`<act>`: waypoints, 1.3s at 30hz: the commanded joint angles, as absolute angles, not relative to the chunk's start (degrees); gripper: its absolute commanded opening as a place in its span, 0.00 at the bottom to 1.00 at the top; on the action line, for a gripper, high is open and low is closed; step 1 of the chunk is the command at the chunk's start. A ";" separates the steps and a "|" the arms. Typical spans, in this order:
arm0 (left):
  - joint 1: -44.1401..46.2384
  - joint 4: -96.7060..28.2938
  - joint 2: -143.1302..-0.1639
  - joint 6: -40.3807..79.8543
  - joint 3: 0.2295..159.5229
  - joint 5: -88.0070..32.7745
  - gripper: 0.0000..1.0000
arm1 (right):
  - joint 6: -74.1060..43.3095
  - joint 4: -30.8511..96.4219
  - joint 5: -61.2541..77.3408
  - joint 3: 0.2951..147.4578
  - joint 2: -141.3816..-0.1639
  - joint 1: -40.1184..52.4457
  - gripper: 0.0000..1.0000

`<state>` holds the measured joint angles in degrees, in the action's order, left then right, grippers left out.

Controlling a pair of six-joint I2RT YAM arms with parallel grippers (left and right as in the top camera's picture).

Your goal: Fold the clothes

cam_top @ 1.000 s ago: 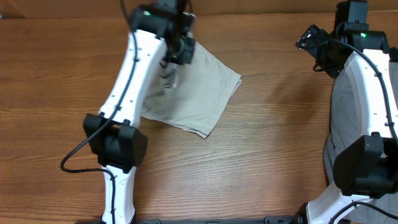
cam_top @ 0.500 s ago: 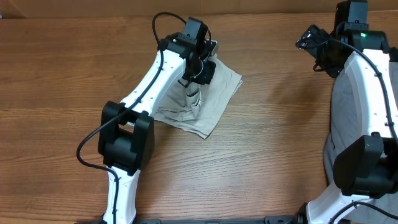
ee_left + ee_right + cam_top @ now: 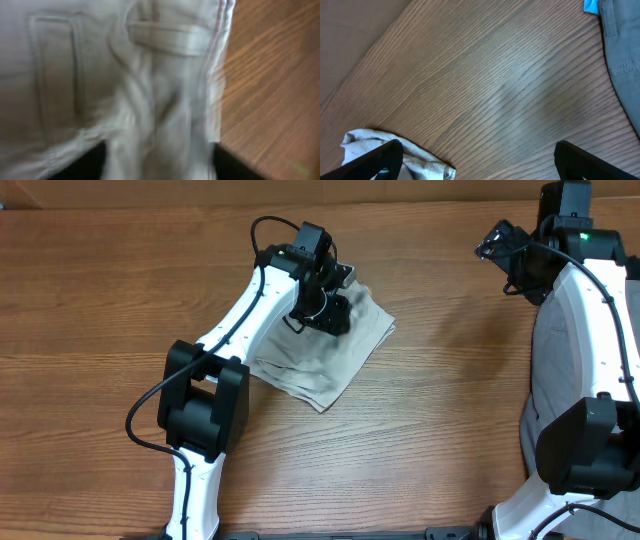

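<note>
The beige clothes (image 3: 335, 360) lie folded in a rough square on the wooden table, left of centre. My left gripper (image 3: 326, 308) sits low over their far part. In the left wrist view its two dark fingers (image 3: 92, 165) stand wide apart, open, with a raised ridge of beige cloth (image 3: 160, 100) between them; a belt loop and a pocket seam show, blurred. My right gripper (image 3: 503, 242) hangs at the far right, open (image 3: 480, 162) over bare wood. A corner of the beige cloth (image 3: 415, 160) shows beside its left finger.
A grey garment (image 3: 548, 370) lies at the table's right edge under the right arm, also seen as grey fabric (image 3: 622, 50) with a small blue item (image 3: 592, 6) near it. Bare wood table (image 3: 450, 400) lies between the two garments.
The left arm swung right over the beige garment and came down on it, and its jaws went from shut to apart. The cloth now lies flatter, shifted slightly right. The right arm has not moved.
</note>
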<state>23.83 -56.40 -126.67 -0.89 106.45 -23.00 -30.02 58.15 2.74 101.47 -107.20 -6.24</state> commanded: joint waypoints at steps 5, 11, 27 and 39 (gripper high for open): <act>22.41 -64.10 -126.21 -8.16 112.12 -22.33 0.86 | -30.22 57.98 2.61 102.32 -105.86 -6.09 1.00; 16.69 -67.29 -126.21 -7.86 119.00 -14.17 0.61 | -30.22 58.00 2.61 102.32 -105.86 -6.09 1.00; -0.58 -62.00 -138.26 -16.91 117.95 -34.57 1.00 | -30.22 58.00 2.61 102.32 -105.86 -6.09 1.00; -1.32 -68.07 -144.90 -24.91 117.84 -48.58 1.00 | -30.22 58.00 2.61 102.32 -105.86 -6.07 1.00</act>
